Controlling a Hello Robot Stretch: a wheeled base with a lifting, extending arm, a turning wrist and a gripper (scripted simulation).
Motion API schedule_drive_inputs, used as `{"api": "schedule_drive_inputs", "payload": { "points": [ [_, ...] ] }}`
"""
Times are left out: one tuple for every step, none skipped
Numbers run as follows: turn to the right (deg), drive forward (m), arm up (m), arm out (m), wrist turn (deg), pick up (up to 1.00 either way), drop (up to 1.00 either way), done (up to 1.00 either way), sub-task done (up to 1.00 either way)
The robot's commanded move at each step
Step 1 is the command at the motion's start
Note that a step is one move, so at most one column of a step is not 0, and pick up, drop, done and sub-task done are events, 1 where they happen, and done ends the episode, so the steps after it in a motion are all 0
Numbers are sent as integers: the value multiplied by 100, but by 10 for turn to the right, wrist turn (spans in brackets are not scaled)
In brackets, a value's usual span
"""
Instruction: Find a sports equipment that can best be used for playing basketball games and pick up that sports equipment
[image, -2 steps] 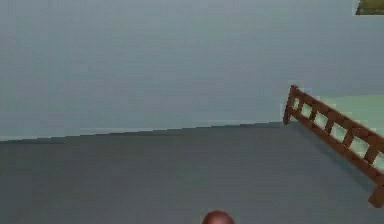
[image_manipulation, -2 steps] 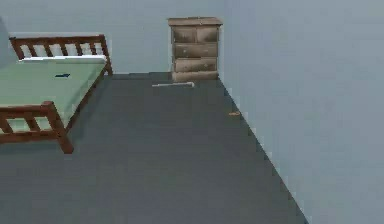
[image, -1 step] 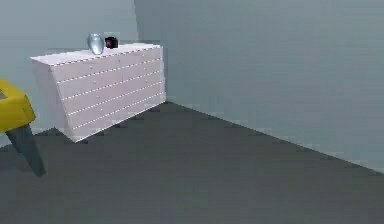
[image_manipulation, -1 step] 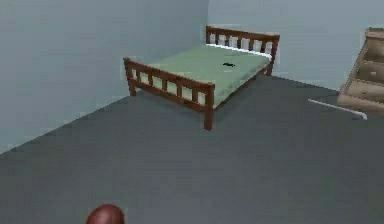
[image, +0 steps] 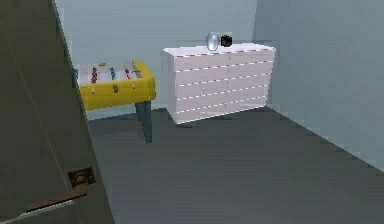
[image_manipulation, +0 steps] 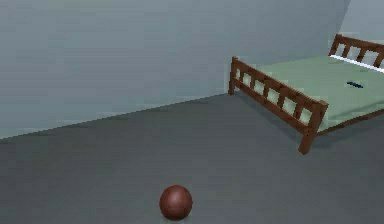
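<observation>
Forward view, left: dark door (image: 40, 120) stood close; yellow foosball table (image: 115, 85) next, white dresser (image: 220, 82) against back wall. Arm side view, bottom centre: reddish-brown ball (image_manipulation: 176, 202), likely basketball, lay on bare floor, well apart from wooden bed (image_manipulation: 320, 90) at upper right. State of gripper: could not tell. Judged best: line base up with ball, reach slowly, come down from above; round ball likely to roll if nudged.
</observation>
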Motion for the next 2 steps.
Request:
{"api": "schedule_drive_inputs", "payload": {
  "points": [
    [0,0,20,0,0,0,0,0,0],
    [0,0,0,48,0,0,0,0,0]
  ]
}}
